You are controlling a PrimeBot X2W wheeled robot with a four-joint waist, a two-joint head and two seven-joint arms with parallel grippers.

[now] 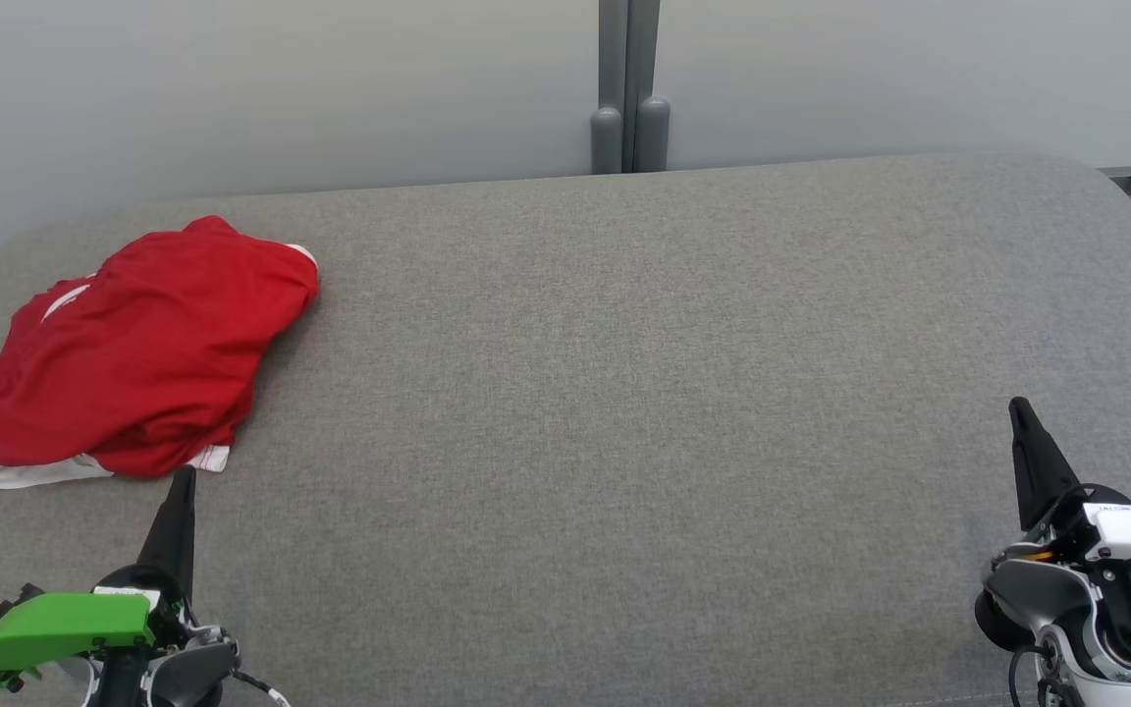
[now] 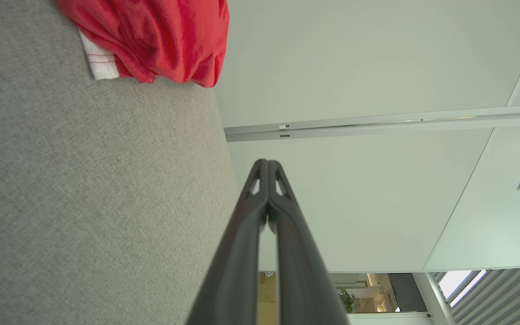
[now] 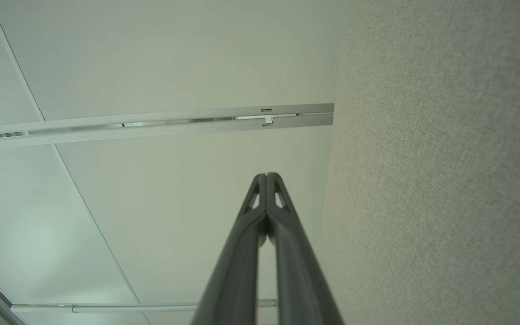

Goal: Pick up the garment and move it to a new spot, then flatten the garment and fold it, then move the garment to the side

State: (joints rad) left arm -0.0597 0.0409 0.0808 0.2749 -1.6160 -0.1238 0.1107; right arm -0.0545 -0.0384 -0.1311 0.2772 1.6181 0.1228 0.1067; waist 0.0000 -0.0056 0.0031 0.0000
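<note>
The garment (image 1: 134, 353) is red with white trim, lying bunched in a loose heap at the left of the grey padded table (image 1: 624, 393); the left wrist view catches its red folds (image 2: 160, 36) at the top. My left gripper (image 1: 185, 473) is shut and empty, its tip just short of the garment's near hem. Far off at the lower right, my right gripper (image 1: 1017, 405) is also shut, holding nothing. In each wrist view the two dark fingers (image 2: 267, 162) (image 3: 266, 176) press together at the tips.
The grey table surface stretches wide between the two grippers and to the right. Behind its far edge stand pale wall panels with a grey post (image 1: 629, 88) at the middle.
</note>
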